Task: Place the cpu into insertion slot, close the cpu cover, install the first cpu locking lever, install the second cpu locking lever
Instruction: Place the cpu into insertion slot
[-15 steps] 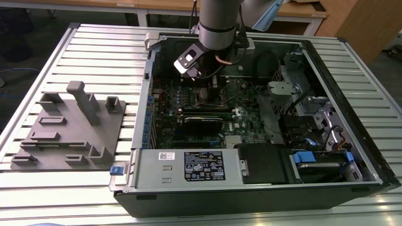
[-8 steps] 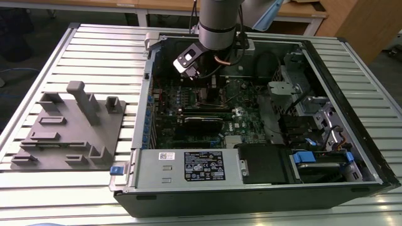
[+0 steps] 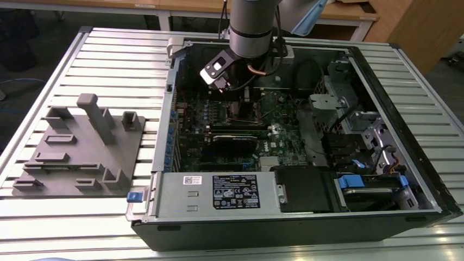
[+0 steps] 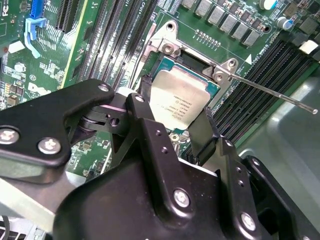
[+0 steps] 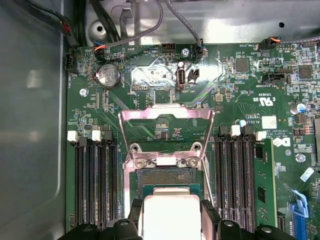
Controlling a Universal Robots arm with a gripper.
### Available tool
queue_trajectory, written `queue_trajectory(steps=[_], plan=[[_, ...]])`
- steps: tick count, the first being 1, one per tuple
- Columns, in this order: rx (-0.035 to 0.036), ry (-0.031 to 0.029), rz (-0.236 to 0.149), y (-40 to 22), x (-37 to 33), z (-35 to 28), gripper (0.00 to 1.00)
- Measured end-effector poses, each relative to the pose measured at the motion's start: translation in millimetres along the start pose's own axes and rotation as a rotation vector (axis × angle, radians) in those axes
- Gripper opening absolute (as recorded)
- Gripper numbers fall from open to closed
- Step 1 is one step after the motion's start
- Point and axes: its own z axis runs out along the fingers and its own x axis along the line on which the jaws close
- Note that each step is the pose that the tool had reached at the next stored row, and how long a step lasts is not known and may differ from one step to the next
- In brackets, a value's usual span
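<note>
Your gripper (image 4: 174,107) is clamped on the cpu (image 5: 171,215), holding it just above the insertion slot (image 5: 165,176) at mid-motherboard (image 5: 240,100). Seating looks incomplete. The cpu cover (image 5: 165,114) stands open and one locking lever (image 4: 270,93) is unlatched. All four steps are outstanding.

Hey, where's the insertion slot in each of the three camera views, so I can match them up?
Exterior view: the insertion slot is inside the open case, right under the gripper.
Second wrist view: the slot shows as a dark strip past the cpu.
First wrist view: the slot lies between the raised cpu cover and the cpu.
Shared landmark: the gripper, shut on the cpu.
</note>
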Motion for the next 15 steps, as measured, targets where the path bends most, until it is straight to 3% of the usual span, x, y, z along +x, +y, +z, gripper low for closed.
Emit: queue_trajectory(steps=[9, 13, 15], plan=[[-0.0002, 0.0001, 0.0, 0.0, 0.0, 0.1, 0.54], [-0.0182, 0.0006, 0.0, -0.1, -0.1, 2.0, 0.54], [-0.0194, 0.0009, 0.0, -0.1, 0.0, 2.1, 0.54]])
